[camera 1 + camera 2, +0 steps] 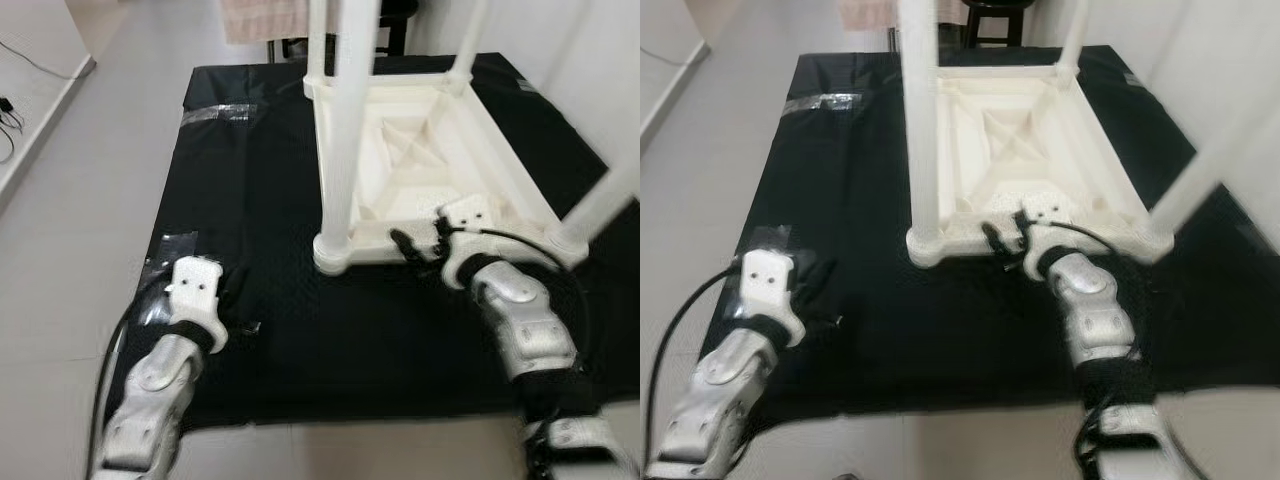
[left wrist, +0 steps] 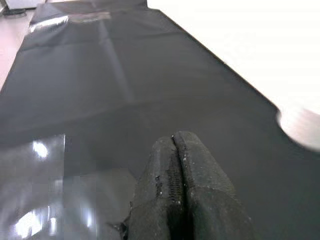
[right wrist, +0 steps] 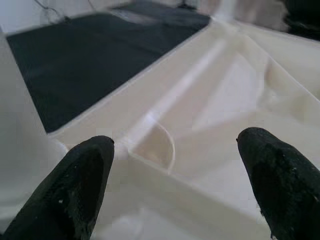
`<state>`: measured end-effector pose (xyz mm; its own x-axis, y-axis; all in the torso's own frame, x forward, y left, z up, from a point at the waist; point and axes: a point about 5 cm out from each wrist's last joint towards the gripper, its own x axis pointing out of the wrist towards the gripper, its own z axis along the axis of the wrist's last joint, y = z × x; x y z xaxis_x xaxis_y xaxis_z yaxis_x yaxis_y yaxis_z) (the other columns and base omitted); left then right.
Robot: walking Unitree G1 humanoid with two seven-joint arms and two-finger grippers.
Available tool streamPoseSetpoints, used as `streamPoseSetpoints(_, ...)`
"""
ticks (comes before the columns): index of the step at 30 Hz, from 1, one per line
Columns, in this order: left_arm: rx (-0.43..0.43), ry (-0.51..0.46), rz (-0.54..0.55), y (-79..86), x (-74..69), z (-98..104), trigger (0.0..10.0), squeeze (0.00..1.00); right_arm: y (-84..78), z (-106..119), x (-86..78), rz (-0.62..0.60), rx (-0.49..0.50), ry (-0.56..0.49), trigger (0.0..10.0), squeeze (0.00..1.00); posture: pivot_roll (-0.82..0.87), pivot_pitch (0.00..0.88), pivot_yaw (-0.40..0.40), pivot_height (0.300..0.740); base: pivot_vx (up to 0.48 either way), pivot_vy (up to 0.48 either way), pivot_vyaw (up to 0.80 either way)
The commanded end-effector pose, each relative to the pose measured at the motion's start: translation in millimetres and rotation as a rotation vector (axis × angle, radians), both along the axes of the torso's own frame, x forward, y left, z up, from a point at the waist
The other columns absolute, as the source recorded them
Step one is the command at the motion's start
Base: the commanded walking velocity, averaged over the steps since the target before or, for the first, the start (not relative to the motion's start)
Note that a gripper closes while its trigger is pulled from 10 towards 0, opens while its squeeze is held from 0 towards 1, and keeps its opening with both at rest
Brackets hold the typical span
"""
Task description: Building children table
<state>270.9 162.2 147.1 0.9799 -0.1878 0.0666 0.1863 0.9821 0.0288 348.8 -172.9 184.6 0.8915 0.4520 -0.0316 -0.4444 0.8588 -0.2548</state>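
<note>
Your right claw (image 3: 172, 185) gapes over the upturned table's near rim.

Its fingers stand wide apart above the white table (image 1: 420, 165), legs up on the black mat (image 1: 250, 200); your left claw (image 2: 182, 195), pressed together, sits well left on the mat.

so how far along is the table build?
Mostly done: the white table lies upside down on the black mat with legs standing in its corners. In hand: right pincer, open, at the near rim. Left pincer is shut over the mat. Left: flipping it upright.
</note>
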Motion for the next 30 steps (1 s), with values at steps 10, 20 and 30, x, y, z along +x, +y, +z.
streamPoseSetpoints(10,-0.009,0.023,-0.026,-6.9,-2.5,-4,10.0,0.00,-48.6,11,-28.5,0.343,-0.263,0.120,10.0,0.00,0.01,0.151,-0.001,0.740,0.000,0.000,0.08)
streamPoseSetpoints(20,0.015,0.037,-0.049,-11.4,-2.8,-8,10.0,0.00,-49.7,19,-42.3,0.636,-0.420,0.292,10.0,0.00,0.01,0.144,-0.003,0.740,0.000,0.000,0.00)
streamPoseSetpoints(30,0.068,0.049,-0.073,-13.9,-5.0,-11,10.0,0.00,-10.8,-6,-13.0,0.577,-0.548,0.274,10.0,0.00,0.04,0.139,-0.002,0.740,0.000,0.000,0.00)
